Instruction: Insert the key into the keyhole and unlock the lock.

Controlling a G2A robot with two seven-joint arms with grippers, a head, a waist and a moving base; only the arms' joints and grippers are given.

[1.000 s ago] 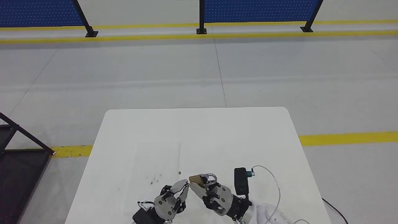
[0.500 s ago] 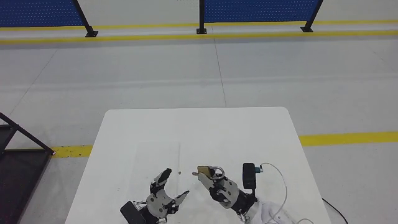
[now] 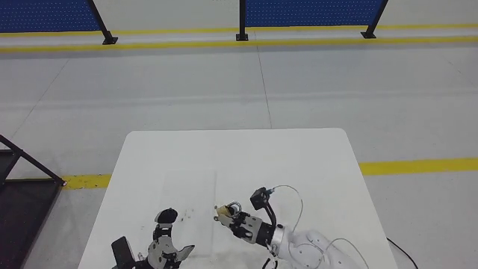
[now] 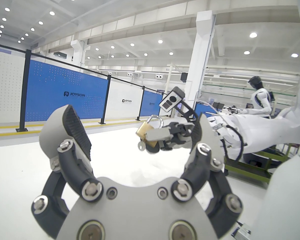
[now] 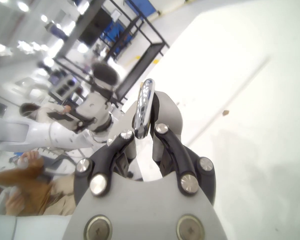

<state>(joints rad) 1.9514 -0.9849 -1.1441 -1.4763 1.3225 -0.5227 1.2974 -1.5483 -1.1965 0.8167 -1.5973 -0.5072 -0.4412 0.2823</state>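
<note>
A brass padlock with a silver shackle is held above the white table by my right gripper, which is shut on it. A silver key head sticks out at the lock body's lower end. In the right wrist view the shiny shackle stands between that gripper's fingers. My left gripper is open and holds nothing; it faces the lock from a short distance. From above, the left gripper sits near the table's front edge, left of the padlock.
A small brown speck lies on the table beyond the lock. A black metal frame stands on the floor left of the table. The table's far half is bare white surface.
My left gripper drew back from the lock, down and to the left, and its fingers opened. My right gripper carried the padlock leftward and turned it.
</note>
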